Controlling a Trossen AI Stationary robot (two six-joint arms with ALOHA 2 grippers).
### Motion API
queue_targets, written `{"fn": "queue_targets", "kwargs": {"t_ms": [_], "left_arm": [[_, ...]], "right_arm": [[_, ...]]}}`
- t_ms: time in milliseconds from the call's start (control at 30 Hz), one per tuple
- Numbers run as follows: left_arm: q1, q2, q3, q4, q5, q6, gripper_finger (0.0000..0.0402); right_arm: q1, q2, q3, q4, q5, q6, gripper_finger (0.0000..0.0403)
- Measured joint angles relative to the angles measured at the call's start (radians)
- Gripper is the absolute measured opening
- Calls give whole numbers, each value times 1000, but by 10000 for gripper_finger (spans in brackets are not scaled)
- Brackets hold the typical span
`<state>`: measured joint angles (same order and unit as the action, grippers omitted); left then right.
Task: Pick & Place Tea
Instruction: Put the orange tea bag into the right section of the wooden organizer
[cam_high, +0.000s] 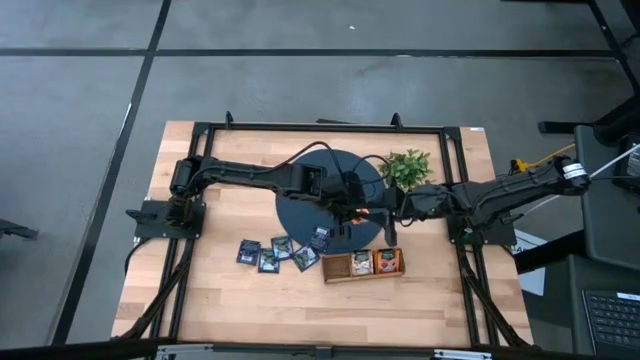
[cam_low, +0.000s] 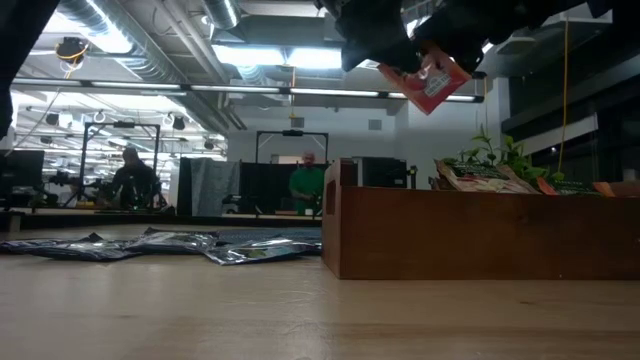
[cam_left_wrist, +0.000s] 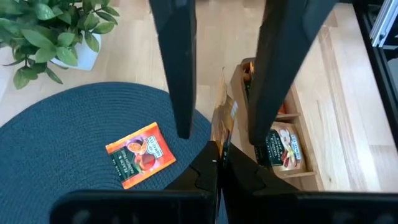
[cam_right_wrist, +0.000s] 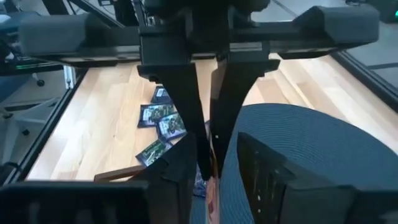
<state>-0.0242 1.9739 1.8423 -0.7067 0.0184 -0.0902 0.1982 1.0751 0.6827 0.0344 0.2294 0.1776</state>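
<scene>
The two arms are meeting over the dark round mat (cam_high: 300, 205), apparently handing one orange-red sachet (cam_low: 434, 85) between them. The left claw (cam_left_wrist: 221, 134) is shut on the edge-on sachet. The right claw (cam_right_wrist: 208, 146) is part open around that sachet from the other side. Another orange sachet (cam_left_wrist: 139, 154) is lying on the mat, and dark sachets (cam_high: 278, 252) are scattered on the table (cam_high: 230, 290) beside the wooden tray (cam_high: 362, 265), which is already holding some tea. The next move likely calls for one claw to keep a firm hold while the other clears, then for carrying the sachet to the tray's matching compartment.
</scene>
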Motion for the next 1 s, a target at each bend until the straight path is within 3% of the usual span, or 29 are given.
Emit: {"fn": "queue_targets", "kwargs": {"t_ms": [100,300,733,1000], "left_arm": [[0,0,0,0,0,0,4],[0,0,0,-1,1,0,10],[-1,-2,-2,-101,0,23,24],[-23,-31,-77,-8,11,87,20]], "right_arm": [[-9,-1,0,0,-15,-1,98],[-12,0,0,-1,-45,-29,11],[-8,-4,0,-89,-49,80,4],[69,-75,0,-166,-70,212,2]]}}
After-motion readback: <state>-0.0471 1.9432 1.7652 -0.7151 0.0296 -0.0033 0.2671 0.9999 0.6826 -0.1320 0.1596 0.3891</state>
